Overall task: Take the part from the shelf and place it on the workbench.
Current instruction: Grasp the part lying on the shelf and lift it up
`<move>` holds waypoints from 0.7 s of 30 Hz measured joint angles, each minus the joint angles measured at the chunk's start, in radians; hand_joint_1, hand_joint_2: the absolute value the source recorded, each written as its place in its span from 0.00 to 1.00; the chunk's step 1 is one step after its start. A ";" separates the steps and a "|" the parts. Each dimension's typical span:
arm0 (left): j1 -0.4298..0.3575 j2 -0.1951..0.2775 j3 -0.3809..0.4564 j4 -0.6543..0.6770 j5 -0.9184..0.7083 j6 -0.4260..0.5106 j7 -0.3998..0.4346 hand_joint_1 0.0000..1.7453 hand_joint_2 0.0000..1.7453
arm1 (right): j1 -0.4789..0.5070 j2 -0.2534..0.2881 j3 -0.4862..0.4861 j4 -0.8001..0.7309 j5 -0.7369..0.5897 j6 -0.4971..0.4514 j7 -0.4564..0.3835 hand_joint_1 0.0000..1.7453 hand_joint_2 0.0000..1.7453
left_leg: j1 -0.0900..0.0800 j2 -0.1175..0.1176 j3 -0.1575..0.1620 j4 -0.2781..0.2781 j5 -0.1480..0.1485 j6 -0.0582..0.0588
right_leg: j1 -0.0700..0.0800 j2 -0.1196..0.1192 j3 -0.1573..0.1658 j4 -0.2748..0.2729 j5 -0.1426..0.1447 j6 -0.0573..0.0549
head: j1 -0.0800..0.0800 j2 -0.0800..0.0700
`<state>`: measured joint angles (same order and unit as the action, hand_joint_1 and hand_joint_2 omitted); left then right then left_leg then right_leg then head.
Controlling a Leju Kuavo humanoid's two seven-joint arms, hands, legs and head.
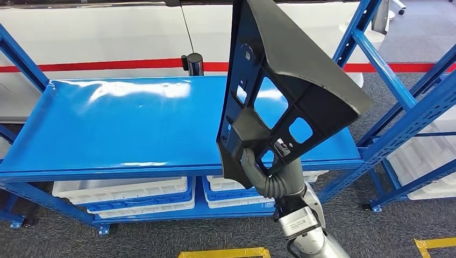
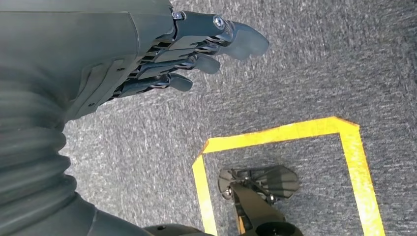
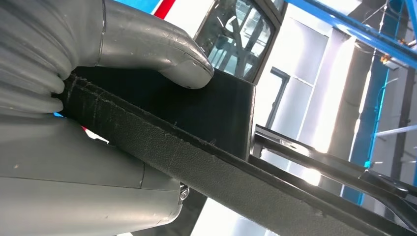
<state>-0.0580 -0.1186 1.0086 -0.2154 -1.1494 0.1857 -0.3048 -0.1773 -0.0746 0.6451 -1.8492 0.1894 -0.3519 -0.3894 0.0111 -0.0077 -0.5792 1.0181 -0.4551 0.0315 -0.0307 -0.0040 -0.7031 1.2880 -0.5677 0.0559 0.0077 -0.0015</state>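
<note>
A glossy blue metal shelving rack (image 1: 107,118) stands on grey carpet (image 1: 161,242), its top deck catching bright glare. White plastic bins (image 1: 123,191) sit on its lower tier. Behind it runs a white wall with a red stripe (image 1: 107,65). Yellow tape lines (image 2: 290,132) mark the carpet. More blue racking (image 1: 408,107) stands to the right.

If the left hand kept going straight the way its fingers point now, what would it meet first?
Probably just the grey carpet floor: the left hand hangs open with nothing between its fingertips and the carpet, though depth is hard to judge.
</note>
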 joint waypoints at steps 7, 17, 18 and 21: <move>0.000 -0.001 0.000 0.000 0.000 -0.002 0.000 0.00 1.00 | 0.003 0.002 0.000 -0.013 -0.003 -0.007 0.002 1.00 1.00 | -0.001 -0.010 -0.003 -0.002 0.005 -0.038 | 0.008 0.003 0.127 -0.272 0.112 -0.004 | -0.002 0.000; 0.001 -0.001 0.001 0.001 -0.002 -0.003 0.000 0.00 1.00 | 0.003 0.004 0.001 -0.019 -0.005 -0.006 0.002 1.00 1.00 | 0.010 0.002 -0.096 0.221 -0.082 -0.062 | 0.005 -0.002 0.128 -0.275 0.121 -0.045 | -0.009 0.000; 0.001 0.000 0.001 0.001 -0.002 -0.003 0.000 0.00 1.00 | 0.003 0.004 0.001 -0.019 -0.005 -0.005 0.002 1.00 1.00 | 0.011 0.004 -0.061 0.152 -0.049 -0.061 | 0.005 -0.001 0.129 -0.274 0.120 -0.043 | -0.009 0.000; -0.001 0.000 0.001 0.001 -0.002 -0.003 0.000 0.00 1.00 | 0.002 0.004 0.001 -0.019 -0.005 0.001 0.004 1.00 1.00 | 0.008 0.004 -0.001 0.020 -0.010 -0.056 | 0.014 -0.002 0.124 -0.269 0.119 -0.030 | -0.008 0.000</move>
<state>-0.0587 -0.1188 1.0094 -0.2141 -1.1518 0.1824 -0.3048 -0.1753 -0.0704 0.6465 -1.8684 0.1843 -0.3508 -0.3855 0.0196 -0.0040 -0.5805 1.0384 -0.4652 -0.0244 -0.0167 -0.0056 -0.5795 1.0190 -0.4488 0.0258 -0.0007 -0.0015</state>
